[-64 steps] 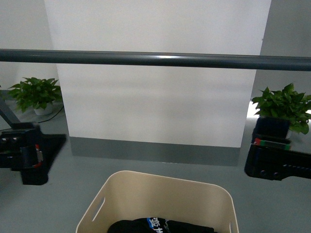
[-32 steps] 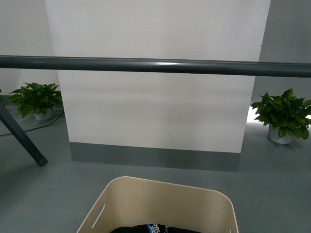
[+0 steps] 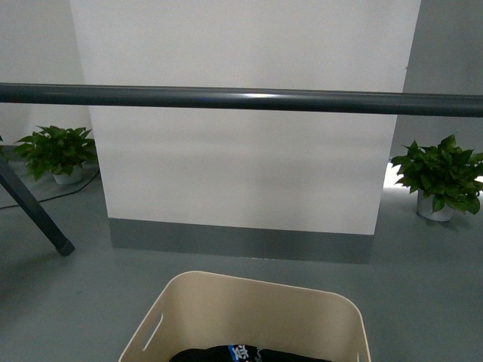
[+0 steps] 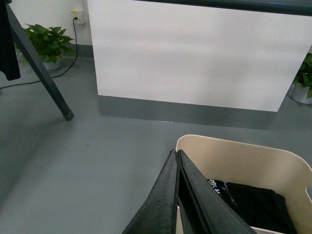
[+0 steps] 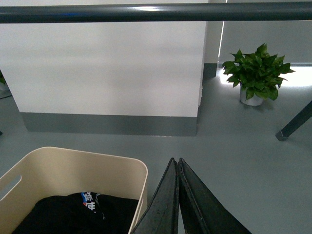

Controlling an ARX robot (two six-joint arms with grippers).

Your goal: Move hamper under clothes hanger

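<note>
The beige hamper (image 3: 249,305) stands on the grey floor at the bottom middle of the front view, a dark garment (image 3: 241,353) inside it. The clothes hanger's dark grey bar (image 3: 241,99) runs across the front view above and beyond the hamper; one angled leg (image 3: 34,215) shows at left. My left gripper (image 4: 176,153) is shut and empty, its tips over the hamper's left rim (image 4: 181,141). My right gripper (image 5: 176,161) is shut and empty, just outside the hamper's right rim (image 5: 144,170). Neither gripper shows in the front view.
A white wall panel with grey skirting (image 3: 241,241) stands behind the bar. Potted plants sit on the floor at left (image 3: 54,151) and right (image 3: 441,173). A second rack leg (image 5: 295,122) shows in the right wrist view. A cable (image 4: 29,80) lies by the left plant.
Both arms, seen at the sides earlier, have left the front view. The bar and hamper sit slightly higher in the picture than a second ago.
</note>
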